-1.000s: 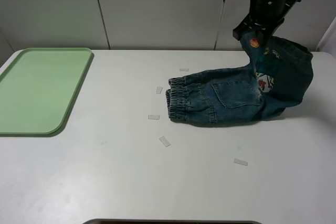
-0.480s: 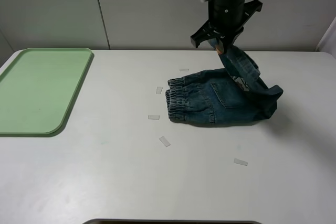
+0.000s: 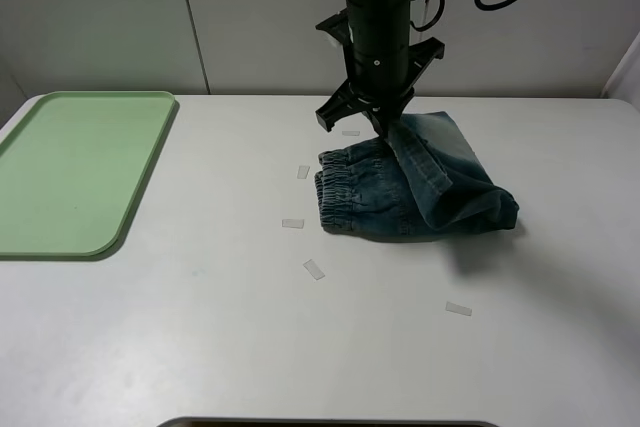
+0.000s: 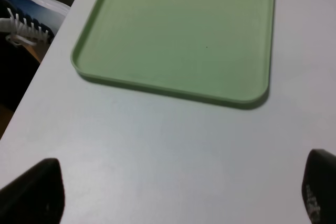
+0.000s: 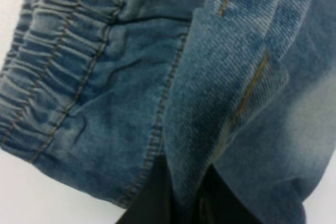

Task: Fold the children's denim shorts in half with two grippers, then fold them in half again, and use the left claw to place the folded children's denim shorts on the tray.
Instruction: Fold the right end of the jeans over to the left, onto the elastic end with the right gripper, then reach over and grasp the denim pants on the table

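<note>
At the far left lies the large, flat pale-green rectangular plastic tray [image 3: 80,172], with nothing on it. The black left claw [image 4: 178,192] hangs over the white table [image 3: 200,347] just beside the tray's near rim. Its jaws stand wide apart and hold nothing, and the high camera does not show it. Small pale paper scraps [image 3: 314,269] dot the table between the tray and the garment.

Right of centre, well apart from the tray, lie the blue children's denim shorts [image 3: 400,197], with their gathered elastic waistband [image 3: 340,192] turned towards the tray. The black right gripper [image 3: 378,127] stands above that end, clamped on a stitched hem edge. The cloth it holds drapes over the lower layer and runs to a soft, rounded fold at the far right.

The denim looks limp but thick, so it should sag from any single pinch and its layers may slide apart. It seems neither fragile nor slippery. The best holds are probably the corners. The waistband ridge and the seamed hem are the thicker parts, and a pinch there should go through every layer at once.
</note>
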